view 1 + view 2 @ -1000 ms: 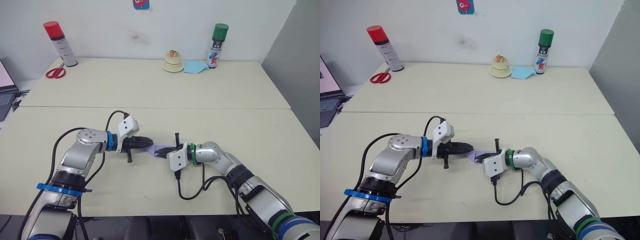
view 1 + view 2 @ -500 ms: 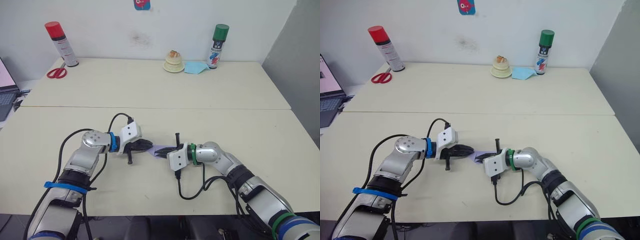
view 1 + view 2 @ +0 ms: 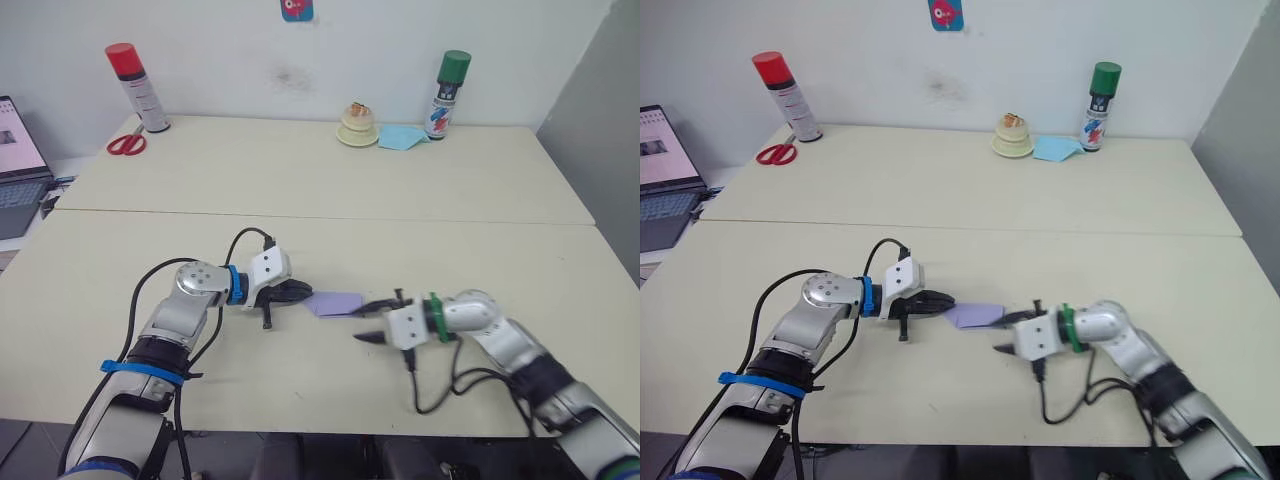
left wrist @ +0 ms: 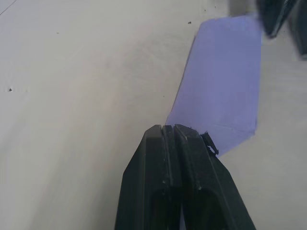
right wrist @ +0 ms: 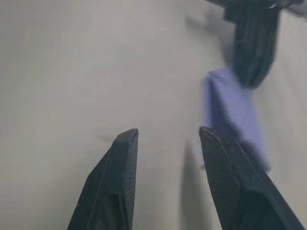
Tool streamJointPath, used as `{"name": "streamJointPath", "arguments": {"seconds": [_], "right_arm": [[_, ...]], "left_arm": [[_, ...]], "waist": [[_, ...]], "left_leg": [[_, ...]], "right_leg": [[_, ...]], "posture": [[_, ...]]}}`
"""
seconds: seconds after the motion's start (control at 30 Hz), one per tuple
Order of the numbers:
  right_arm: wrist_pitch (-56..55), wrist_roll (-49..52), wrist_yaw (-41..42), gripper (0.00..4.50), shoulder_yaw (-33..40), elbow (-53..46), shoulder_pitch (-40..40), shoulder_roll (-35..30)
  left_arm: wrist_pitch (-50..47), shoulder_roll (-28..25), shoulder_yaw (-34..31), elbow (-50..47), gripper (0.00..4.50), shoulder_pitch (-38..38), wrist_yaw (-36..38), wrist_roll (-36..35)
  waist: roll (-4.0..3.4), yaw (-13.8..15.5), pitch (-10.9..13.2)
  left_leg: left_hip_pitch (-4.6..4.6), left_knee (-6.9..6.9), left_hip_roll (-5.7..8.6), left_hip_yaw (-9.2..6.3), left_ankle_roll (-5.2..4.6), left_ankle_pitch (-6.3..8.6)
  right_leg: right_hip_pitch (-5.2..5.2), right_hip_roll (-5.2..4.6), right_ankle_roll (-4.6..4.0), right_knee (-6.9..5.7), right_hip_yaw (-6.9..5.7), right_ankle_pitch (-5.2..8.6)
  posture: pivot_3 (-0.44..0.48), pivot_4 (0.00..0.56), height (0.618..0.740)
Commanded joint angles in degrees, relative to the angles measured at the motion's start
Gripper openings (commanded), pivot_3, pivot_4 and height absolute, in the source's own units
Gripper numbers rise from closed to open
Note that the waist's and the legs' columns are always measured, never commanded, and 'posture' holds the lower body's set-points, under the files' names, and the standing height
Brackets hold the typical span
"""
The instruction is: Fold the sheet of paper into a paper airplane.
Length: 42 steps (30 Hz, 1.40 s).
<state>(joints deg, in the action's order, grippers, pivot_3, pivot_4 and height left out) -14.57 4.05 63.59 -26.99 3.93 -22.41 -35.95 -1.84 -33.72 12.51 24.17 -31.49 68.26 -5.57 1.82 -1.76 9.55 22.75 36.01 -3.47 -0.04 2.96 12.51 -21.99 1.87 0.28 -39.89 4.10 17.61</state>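
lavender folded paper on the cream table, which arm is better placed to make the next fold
Probably the right. The left gripper is shut on the lavender folded paper, pinning its end, while the right gripper is open beside the paper's other end, free to work.

Silver metal arms here, black cables looping off each wrist. Left gripper (image 3: 298, 292) has black fingers, white camera block, blue wrist band; right gripper (image 3: 370, 324) matches, with green band.
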Motion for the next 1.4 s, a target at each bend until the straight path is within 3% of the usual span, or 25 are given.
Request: {"name": "streamJointPath", "arguments": {"seconds": [0.03,0.2,0.23,0.43,0.8,1.13,1.4], "right_arm": [[14.73,7.62,-2.97,1.74,4.06,-8.47,-2.88,4.17],[29.86,2.33,-16.39,0.12,3.23,-3.39,-9.54,17.5],[31.02,0.83,-18.21,0.05,2.45,-1.52,-10.35,19.4],[33.26,-5.84,-24.17,0.05,-0.4,7.91,-11.64,25.62],[39.96,-7.13,-26.47,0.05,2.4,8.94,-9.72,26.36],[43.22,-8.68,-24.35,0.05,1.41,3.29,-4.47,21.61],[48.94,-4.83,-25.86,0.05,9.14,2.37,0.35,17.64]], "left_arm": [[-0.4,0.94,2.71,2.42,0.36,1.07,-0.08,2.96],[-0.09,1.73,2.71,3.29,0.36,0.51,0.09,3.5],[0.04,1.76,2.77,3.37,0.36,0.46,0.27,3.65],[1.06,1.41,3.02,4.32,0.36,0.22,1.04,4.27],[1.83,1.22,3.09,4.95,0.36,0.29,1.32,4.44],[2.03,1.16,3.07,5.0,0.36,0.42,1.3,4.5],[2.19,1.25,3.36,5.33,0.36,0.37,1.35,4.54]], "waist": [[-0.04,-0.3,0.01],[-0.1,-0.57,-0.05],[-0.11,-0.41,-0.09],[-0.12,0.15,-0.18],[-0.3,-0.15,-0.52],[-0.32,-0.13,-0.55],[-0.28,-0.12,-0.94]], "left_leg": [[-0.03,0.0,-0.04,0.01,0.0,0.0],[-0.25,0.0,-0.17,-0.13,0.0,-0.05],[-0.25,0.0,-0.16,-0.11,0.0,-0.05],[0.17,0.03,0.01,0.15,0.0,-0.02],[0.04,0.0,-0.09,0.1,-0.01,-0.02],[0.06,-0.02,-0.09,0.08,-0.02,-0.01],[0.03,-0.02,-0.08,0.08,-0.01,-0.01]], "right_leg": [[-0.01,0.0,0.15,0.0,0.02,0.08],[0.01,0.15,0.09,-0.23,-0.04,0.02],[0.02,0.27,0.09,-0.23,-0.03,0.02],[-0.27,0.08,-0.09,-0.07,-0.02,-0.07],[-0.21,0.24,0.14,-0.08,-0.01,0.07],[-0.21,0.24,0.15,-0.04,0.0,0.07],[-0.16,0.24,0.15,-0.01,0.0,0.07]], "posture": [[0.0,0.15,0.737],[0.0,0.15,0.737],[0.0,0.15,0.737],[0.0,0.15,0.737],[0.0,0.15,0.737],[0.0,0.15,0.737],[0.0,0.15,0.737]]}}
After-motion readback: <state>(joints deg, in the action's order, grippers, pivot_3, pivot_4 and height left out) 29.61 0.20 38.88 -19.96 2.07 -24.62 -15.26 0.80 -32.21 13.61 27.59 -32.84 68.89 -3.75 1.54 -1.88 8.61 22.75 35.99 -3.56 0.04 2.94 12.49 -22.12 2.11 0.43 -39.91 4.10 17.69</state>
